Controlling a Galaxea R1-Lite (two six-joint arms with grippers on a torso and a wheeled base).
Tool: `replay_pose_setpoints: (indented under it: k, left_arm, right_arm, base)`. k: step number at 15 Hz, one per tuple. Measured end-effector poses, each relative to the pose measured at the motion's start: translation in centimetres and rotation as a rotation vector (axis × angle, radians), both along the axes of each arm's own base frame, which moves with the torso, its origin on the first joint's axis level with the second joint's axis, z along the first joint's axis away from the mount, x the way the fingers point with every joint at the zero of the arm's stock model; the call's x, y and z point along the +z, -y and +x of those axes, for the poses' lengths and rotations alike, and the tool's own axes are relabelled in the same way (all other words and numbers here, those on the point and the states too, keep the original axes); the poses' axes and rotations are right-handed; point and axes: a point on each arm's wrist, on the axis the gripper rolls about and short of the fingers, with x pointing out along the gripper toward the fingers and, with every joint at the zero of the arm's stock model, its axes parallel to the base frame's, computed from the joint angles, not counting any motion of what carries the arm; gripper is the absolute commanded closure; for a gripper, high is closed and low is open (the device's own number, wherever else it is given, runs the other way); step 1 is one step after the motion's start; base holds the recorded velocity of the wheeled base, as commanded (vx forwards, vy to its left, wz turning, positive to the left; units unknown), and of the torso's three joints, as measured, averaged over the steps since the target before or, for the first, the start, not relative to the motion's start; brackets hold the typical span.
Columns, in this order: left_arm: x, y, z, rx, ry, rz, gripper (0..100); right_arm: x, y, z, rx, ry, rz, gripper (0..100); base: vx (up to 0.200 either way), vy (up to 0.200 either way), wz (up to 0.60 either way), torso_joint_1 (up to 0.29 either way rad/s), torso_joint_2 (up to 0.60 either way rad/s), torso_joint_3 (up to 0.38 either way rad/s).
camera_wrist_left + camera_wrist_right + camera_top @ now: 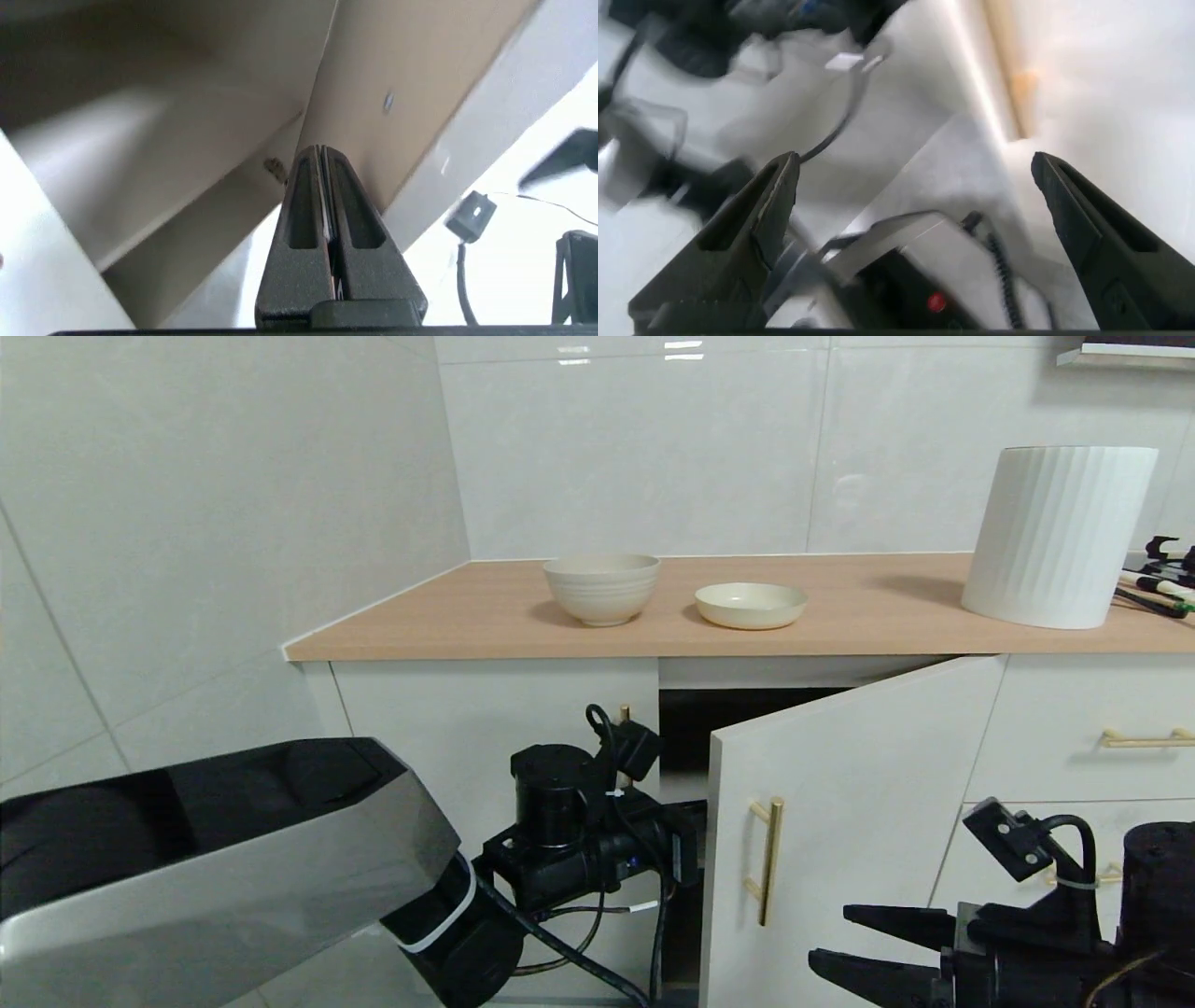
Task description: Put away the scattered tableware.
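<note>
Your left end effector (pixel 320 163) has its two fingers pressed flat together with nothing between them, and it points in among the pale panels at the cabinet opening (pixel 719 723). Your right end effector (pixel 864 945) hangs low in front of the cupboards with its fingers spread wide, also carrying nothing. It sits just beside the lower part of the cabinet door (pixel 859 784), on the side away from the opening.

That door stands swung partly outward, its brass handle (pixel 767 861) facing you, so the storage space looks ready. That seems to be the only part of the job done. The bowl (pixel 602 588) and the shallow dish (pixel 751 605) both sit upright on the bench (pixel 448 616), near each other but apart, and well above both arms. Neither has been picked up, so you have both pieces left to lift, bring down and place inside.

Farther right on the bench stands a tall white ribbed canister (pixel 1060 537), well apart from the dish. A few thin utensils (pixel 1156 593) lie beyond it at the edge, and whether they count as tableware to store you cannot tell from here.

Watch the door. Half open, it juts out between your right arm and the dark opening, and it leaves only a narrow gap. Your left arm already occupies that gap, so you would likely need to clear it before anything goes in.
</note>
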Motion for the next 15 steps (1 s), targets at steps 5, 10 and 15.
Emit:
replay_pose_setpoints:
  k: [5, 10, 15]
  left_arm:
    - [-0.3, 1.5, 0.5, -0.021, -0.001, 0.001, 100]
    - [-0.1, 2.4, 1.3, -0.026, 0.003, -0.004, 100]
    - [-0.5, 3.2, 2.3, -0.024, 0.005, -0.005, 100]
  right_arm:
    - [0.0, 0.0, -0.9, 0.025, -0.001, 0.0, 0]
    - [-0.1, 0.1, -1.1, 0.028, -0.006, -0.002, 0]
    - [-0.2, 0.1, -1.1, 0.029, -0.011, -0.004, 0]
  base:
    - [-0.12, 0.0, 0.0, 0.003, 0.0, -0.002]
    - [-0.08, 0.0, 0.0, 0.004, 0.0, -0.001]
    - [-0.04, 0.0, 0.0, 0.0, 0.0, 0.0]
